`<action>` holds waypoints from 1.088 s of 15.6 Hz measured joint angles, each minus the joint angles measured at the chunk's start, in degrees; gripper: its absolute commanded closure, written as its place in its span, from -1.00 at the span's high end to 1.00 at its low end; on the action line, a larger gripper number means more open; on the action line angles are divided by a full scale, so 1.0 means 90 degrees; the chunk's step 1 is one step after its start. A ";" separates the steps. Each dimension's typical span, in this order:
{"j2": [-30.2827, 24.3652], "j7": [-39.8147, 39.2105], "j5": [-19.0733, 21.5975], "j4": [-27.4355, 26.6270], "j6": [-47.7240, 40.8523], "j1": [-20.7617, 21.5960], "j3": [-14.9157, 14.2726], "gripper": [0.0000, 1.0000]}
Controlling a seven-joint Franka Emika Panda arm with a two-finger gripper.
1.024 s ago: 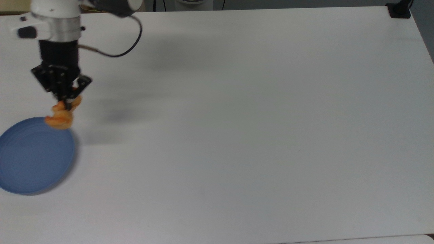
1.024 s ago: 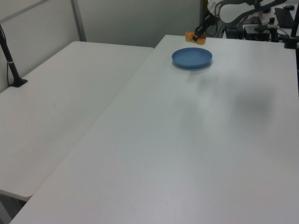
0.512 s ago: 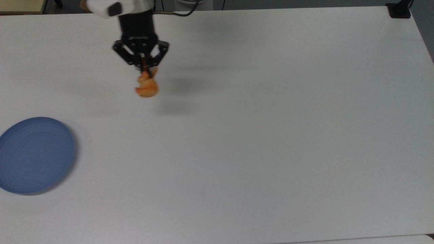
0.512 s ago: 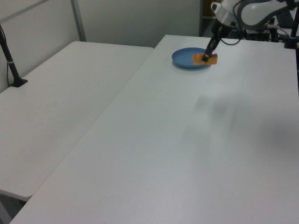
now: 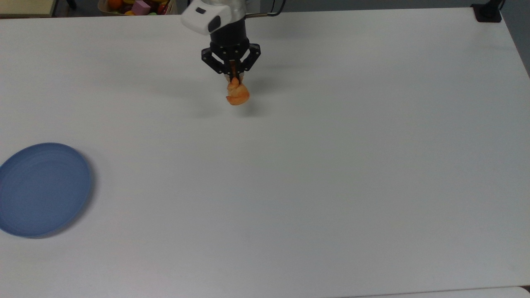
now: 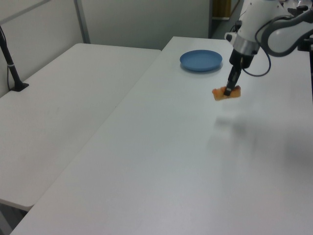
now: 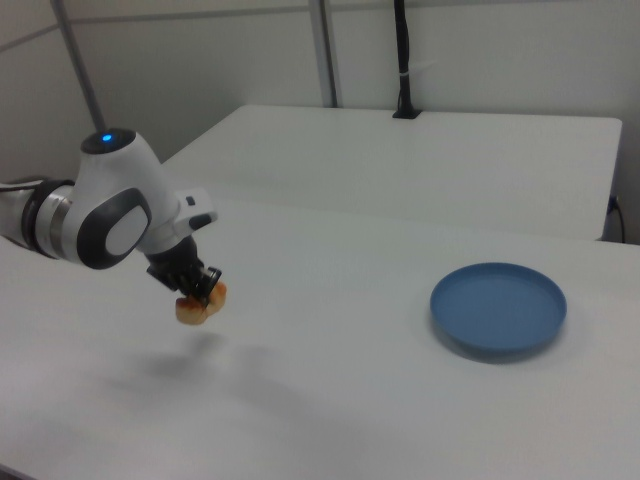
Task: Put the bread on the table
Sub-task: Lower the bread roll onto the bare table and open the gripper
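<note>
I have the gripper [image 5: 234, 78] closed on the bread [image 5: 237, 95], its two black fingers pinching the middle of the roll so the pastry sticks out on both sides of them. In the left view the gripper [image 6: 228, 91] points down at a slight slant and the bread [image 6: 226, 92] sits level in the pinch, clear of the table [image 6: 161, 161], with a soft shadow on the surface below it and toward the near side. The right view shows the same: the bread [image 7: 200, 304] is held in the gripper [image 7: 198, 290] above the table [image 7: 400, 400], its shadow on the white surface underneath.

In the top view the bread is toward the far edge of the table [image 5: 331, 186], a little to the top view's left of the middle. The blue plate [image 5: 41, 188] lies flat at the top view's left edge, nearer the camera and well apart from the bread. In the left view the blue plate [image 6: 201, 60] is beyond the gripper, further from the camera. In the right view the blue plate [image 7: 498, 309] is on the right view's right.

A second white table [image 6: 58, 107] stands beside the first on the left view's left.
</note>
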 measured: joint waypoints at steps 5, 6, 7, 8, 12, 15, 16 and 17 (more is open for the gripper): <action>0.0014 0.0967 -0.0690 -0.0632 0.0285 0.0234 0.0005 -0.82; 0.0037 0.1116 -0.0857 -0.0706 0.0287 0.0244 0.0006 -0.82; 0.0073 0.1229 -0.0988 -0.0750 0.0288 0.0254 0.0006 -0.82; 0.0132 0.1323 -0.1105 -0.0786 0.0288 0.0280 0.0006 -0.81; 0.0465 0.1872 -0.1699 -0.0797 0.0311 0.0435 0.0010 -0.58; 0.0473 0.2130 -0.1922 -0.0796 0.0311 0.0477 0.0011 0.31; 0.0480 0.2147 -0.1930 -0.0797 0.0311 0.0477 0.0011 0.74; 0.0497 0.2160 -0.1930 -0.0801 0.0311 0.0477 0.0011 1.00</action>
